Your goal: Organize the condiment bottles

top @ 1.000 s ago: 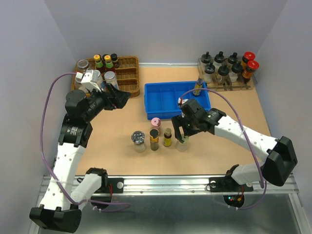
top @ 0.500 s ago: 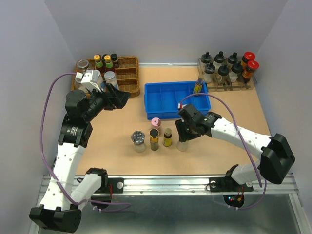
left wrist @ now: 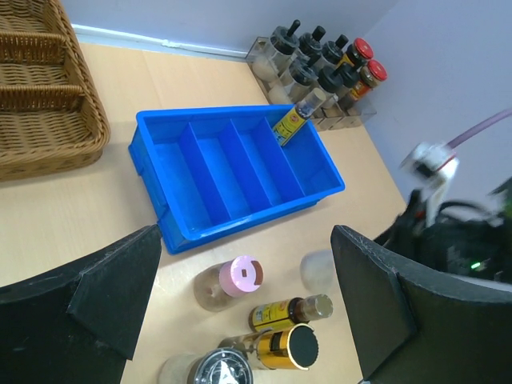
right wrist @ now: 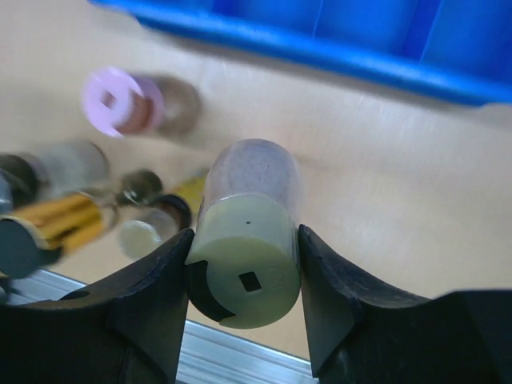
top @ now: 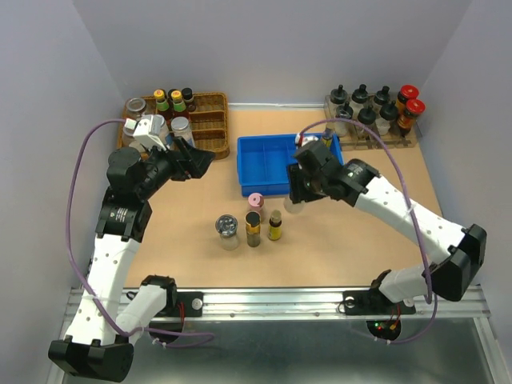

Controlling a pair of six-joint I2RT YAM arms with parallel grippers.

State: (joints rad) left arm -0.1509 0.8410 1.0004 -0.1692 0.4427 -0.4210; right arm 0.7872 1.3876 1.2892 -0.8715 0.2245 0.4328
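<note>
Right gripper [right wrist: 244, 276]: jaws pinching the pale-green-lidded jar [right wrist: 246, 240], which is clear glass with a greyish-pink fill, held just in front of the blue tray [top: 264, 160].
Left gripper [top: 196, 160]: spread, holding nothing.
Sorted: yellow-labelled bottle [top: 324, 144], in the tray's right-end compartment.
Still to sort, standing on the table [top: 184, 232]: pink-lidded jar [top: 255, 202], silver-lidded jar [top: 227, 226], black-capped bottle [top: 253, 229], small yellow bottle [top: 275, 227].

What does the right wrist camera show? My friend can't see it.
The right tool grips a pale-green-lidded jar between its two dark fingers, lid toward the camera. Behind it, blurred, are a tan table, a pink-lidded jar, some gold-labelled bottles at left and the edge of a blue tray along the top.
</note>
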